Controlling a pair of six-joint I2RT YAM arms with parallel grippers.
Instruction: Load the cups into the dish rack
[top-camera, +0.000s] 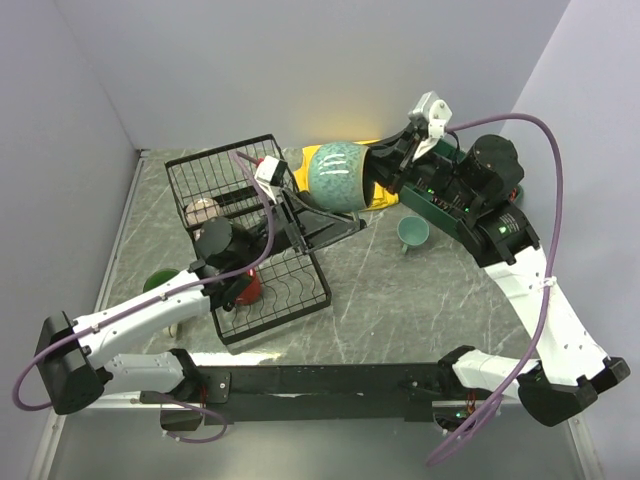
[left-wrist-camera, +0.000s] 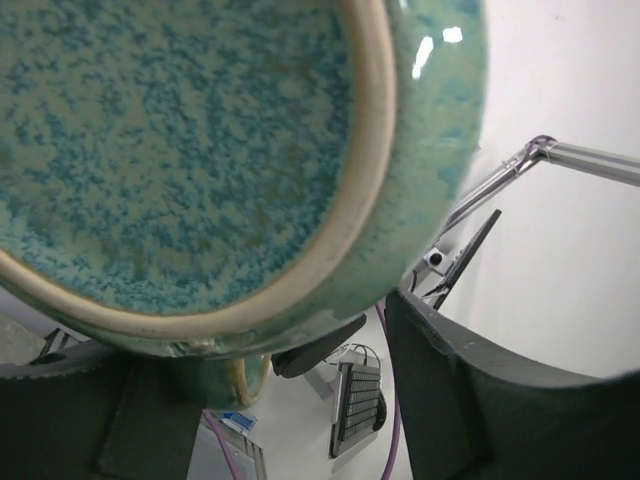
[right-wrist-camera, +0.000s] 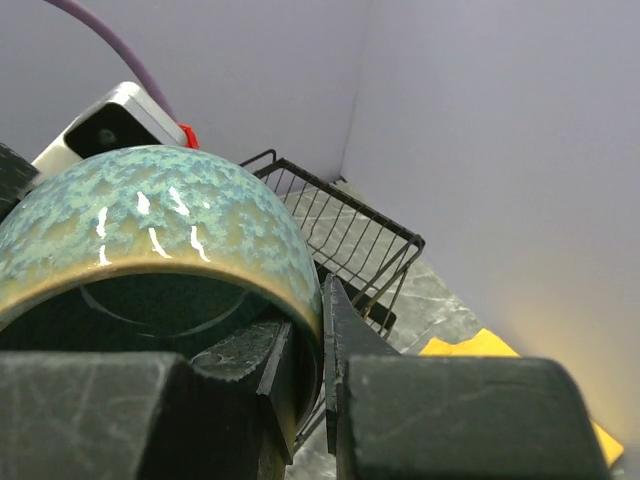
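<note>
Teal-speckled glaze fills both wrist views; the cup (top-camera: 338, 175) is held up off the table (top-camera: 400, 300), just past the far corner of the rack (top-camera: 215, 168), its rounded outside turned upward; the right gripper (right-wrist-camera: 322, 340) pinches its rim, one finger inside the wall and one outside, pressed close on it; the left gripper (left-wrist-camera: 260, 385) sits beneath the cup with its fingers (left-wrist-camera: 450, 400) parted to either side of the lower part near the handle, but I cannot tell whether they press on it; a red cup (top-camera: 250, 287) lies in the rack's low tray part, half hidden by the left arm; a pale cup (top-camera: 203, 212) sits in the tall basket part; a second teal cup (top-camera: 412, 233) stands on the table near the right arm, beside a green tray (top-camera: 425, 205); a green cup (top-camera: 158, 283) stands on the table left of the rack; something yellow (top-camera: 312, 160) shows behind the held cup, its shape unclear.
</note>
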